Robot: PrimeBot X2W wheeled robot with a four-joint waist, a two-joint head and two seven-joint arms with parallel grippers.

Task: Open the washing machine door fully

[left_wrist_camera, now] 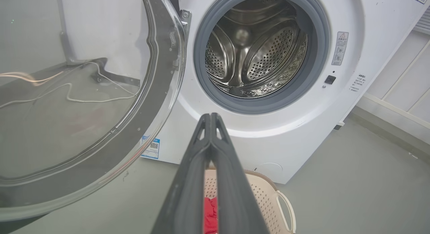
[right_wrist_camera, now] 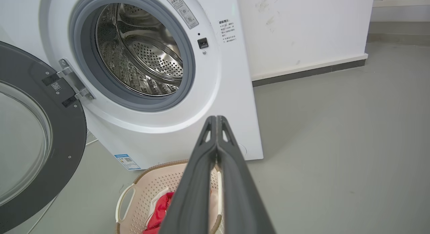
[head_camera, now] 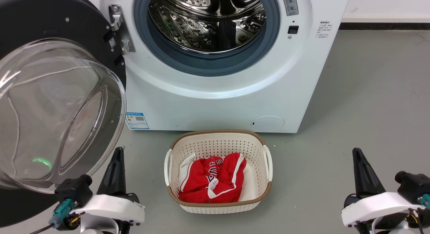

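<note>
Washing machine door (head_camera: pixel 57 116) swung wide, hung left of washing machine (head_camera: pixel 215 93) — glass bowl near left gripper (head_camera: pixel 117 153). Fingers of 2 grippers pressed together, nothing held; right gripper (head_camera: pixel 357 155) well apart from door.

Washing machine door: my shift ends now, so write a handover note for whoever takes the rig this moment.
Left tool: shut, empty, low near the washing machine door, not touching it.
Right tool: shut, empty, low at right.
Door stands wide on its hinge, clear of the washing machine and its uncovered drum.
Done: door unlatched and open.
Left: perhaps a last push, if the hinge allows more.
</note>
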